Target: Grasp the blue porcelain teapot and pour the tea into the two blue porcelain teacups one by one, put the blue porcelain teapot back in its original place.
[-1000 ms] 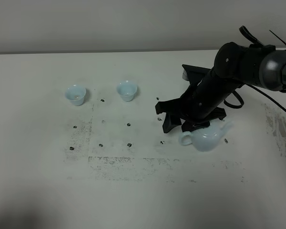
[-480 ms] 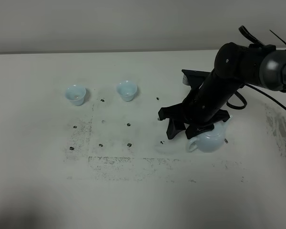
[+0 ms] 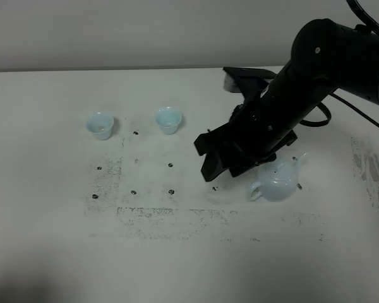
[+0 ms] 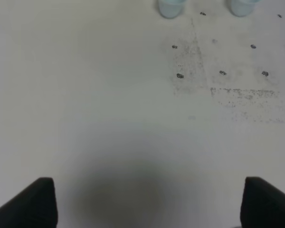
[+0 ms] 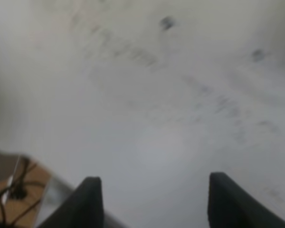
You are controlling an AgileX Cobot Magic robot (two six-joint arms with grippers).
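Observation:
The pale blue porcelain teapot (image 3: pixel 278 182) stands upright on the table, right of centre, its spout pointing right and its loop handle to the left. My right gripper (image 3: pixel 210 160) hangs above the table just left of the teapot, apart from it and open. In the right wrist view the right gripper (image 5: pixel 156 202) shows only blurred table between its dark fingers (image 5: pixel 88 202). The two blue porcelain teacups (image 3: pixel 100 125) (image 3: pixel 167 119) stand side by side at the back left. The left gripper (image 4: pixel 149 204) is open over bare table, with both teacups (image 4: pixel 170 6) (image 4: pixel 241 5) far ahead of it.
The white table (image 3: pixel 189 252) carries a worn grid of dark marks (image 3: pixel 170 191) between the cups and the teapot. The right arm (image 3: pixel 316 63) reaches in from the back right, over the teapot's far side. A pale wall runs behind the table.
The right gripper has come away from the teapot, risen and moved left. The teapot stays standing on the table. The cups have not moved.

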